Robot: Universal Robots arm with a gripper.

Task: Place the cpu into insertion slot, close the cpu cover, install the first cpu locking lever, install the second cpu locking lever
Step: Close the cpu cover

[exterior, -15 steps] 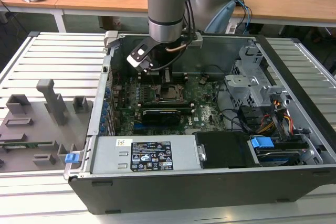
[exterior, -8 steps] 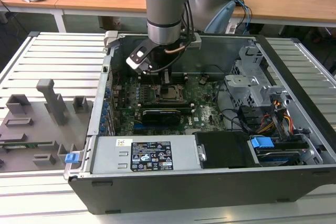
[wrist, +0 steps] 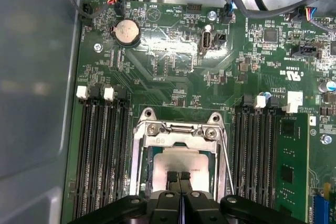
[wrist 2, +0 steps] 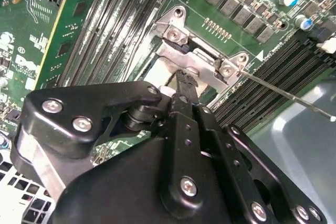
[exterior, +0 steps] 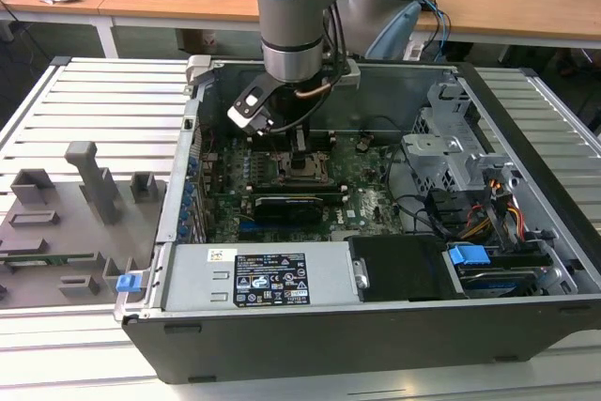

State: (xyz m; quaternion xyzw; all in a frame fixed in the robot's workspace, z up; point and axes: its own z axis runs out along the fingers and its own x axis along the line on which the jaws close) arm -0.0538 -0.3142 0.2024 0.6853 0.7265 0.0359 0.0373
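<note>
In the first wrist view the cpu [wrist: 181, 157] lies flat in its socket, its silvery face showing through the window of the cpu cover [wrist: 178, 139]. The cover looks lowered over it. My gripper [wrist: 178, 178] is shut, its black fingertips pressed together just above the chip's near edge, with nothing visible between them. A thin wire locking lever [wrist: 227, 163] runs along one side of the socket. In the second wrist view that lever [wrist 2: 286, 94] juts away from the cover's hinge end, past the gripper [wrist 2: 182, 77]. In the exterior view the gripper [exterior: 300, 143] hangs over the socket [exterior: 299, 168].
Memory slots [wrist: 102, 156] flank the socket on both sides. A long black expansion card [exterior: 286, 204] lies just in front of it, with the power supply [exterior: 272, 279] nearer still. A drive cage [exterior: 451, 152] and cables fill the exterior view's right. A grey fixture board [exterior: 56, 223] sits outside the case.
</note>
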